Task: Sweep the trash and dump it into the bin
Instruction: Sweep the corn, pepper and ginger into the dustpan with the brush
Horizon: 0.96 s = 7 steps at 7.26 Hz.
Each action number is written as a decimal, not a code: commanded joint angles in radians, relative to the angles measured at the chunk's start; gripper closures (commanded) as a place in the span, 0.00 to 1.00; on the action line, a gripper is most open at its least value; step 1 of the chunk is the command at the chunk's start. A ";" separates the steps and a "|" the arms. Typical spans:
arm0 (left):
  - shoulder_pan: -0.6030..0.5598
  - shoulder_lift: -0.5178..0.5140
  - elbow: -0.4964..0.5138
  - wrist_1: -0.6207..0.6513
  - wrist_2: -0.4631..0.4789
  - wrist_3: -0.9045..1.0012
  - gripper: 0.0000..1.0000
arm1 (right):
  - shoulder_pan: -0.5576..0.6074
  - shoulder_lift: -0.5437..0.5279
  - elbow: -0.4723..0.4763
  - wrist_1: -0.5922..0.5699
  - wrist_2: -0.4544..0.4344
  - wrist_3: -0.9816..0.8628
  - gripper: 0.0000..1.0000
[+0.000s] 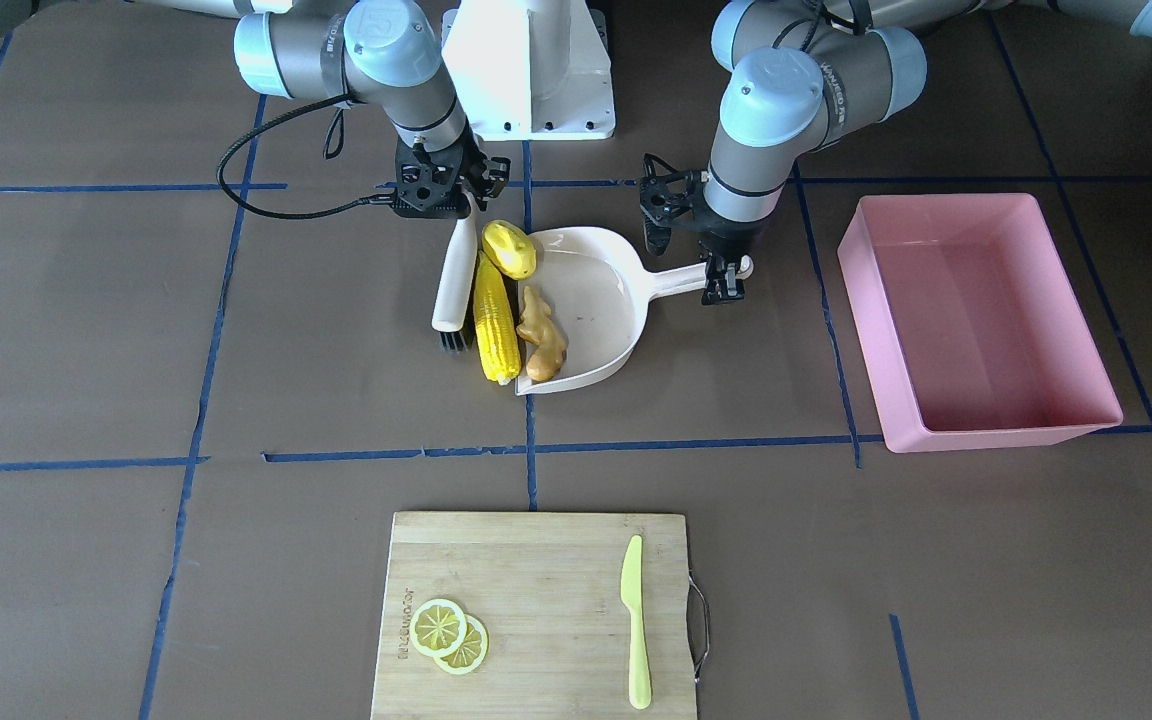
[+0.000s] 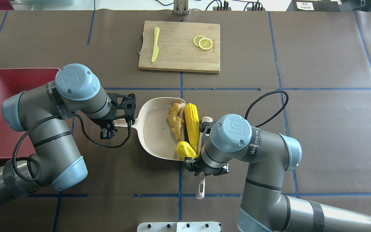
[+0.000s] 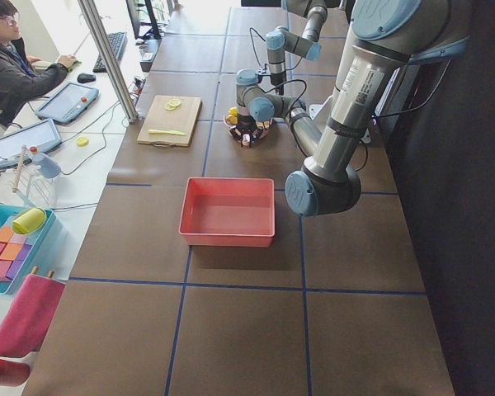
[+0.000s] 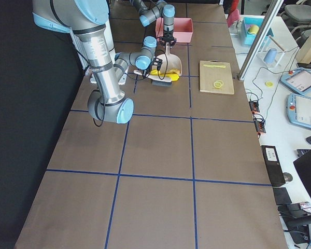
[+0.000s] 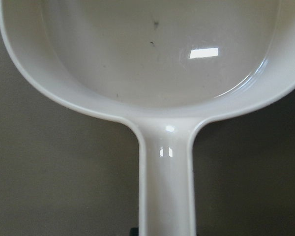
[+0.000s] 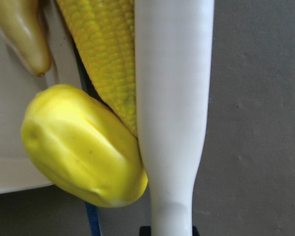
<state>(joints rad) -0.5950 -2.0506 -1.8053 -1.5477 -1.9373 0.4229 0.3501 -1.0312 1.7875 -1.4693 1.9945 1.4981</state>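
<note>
1. The left claw (image 1: 726,278), just right of centre in the front-facing view, is clamped on the end of the cream dustpan's (image 1: 604,300) handle.
2. The right claw (image 1: 464,203), upper centre-left, grips the white handle of a brush (image 1: 454,275), whose dark bristles rest on the tabletop (image 1: 316,330).
3. The corn cob (image 1: 496,320) lies along the pan's open edge, between brush and pan, against the brush handle.
4. The potato (image 1: 509,250) sits at the cob's upper end, on the pan's corner and touching the brush.
5. The ginger root (image 1: 541,335) lies just inside the pan's lip, beside the cob.
6. The pink bin (image 1: 1006,437) stands at the right of the frame, apart from the pan.
7. At bottom centre, a cutting board (image 1: 536,560) carries a knife (image 1: 636,620) and two lemon slices (image 1: 448,635).
</note>
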 commanded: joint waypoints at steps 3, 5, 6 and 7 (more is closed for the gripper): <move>0.001 -0.002 -0.003 0.001 0.000 -0.006 1.00 | -0.003 0.141 -0.126 0.003 0.000 0.051 1.00; 0.001 -0.007 -0.002 0.001 0.000 -0.006 1.00 | -0.003 0.143 -0.125 0.003 0.000 0.051 1.00; 0.001 -0.007 -0.002 0.001 0.000 -0.007 1.00 | -0.003 0.141 -0.116 0.001 0.001 0.050 1.00; 0.001 -0.007 -0.002 0.001 0.000 -0.013 1.00 | -0.002 0.137 -0.106 0.001 0.003 0.050 1.00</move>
<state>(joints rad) -0.5936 -2.0568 -1.8071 -1.5463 -1.9374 0.4147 0.3469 -0.8914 1.6718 -1.4675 1.9955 1.5482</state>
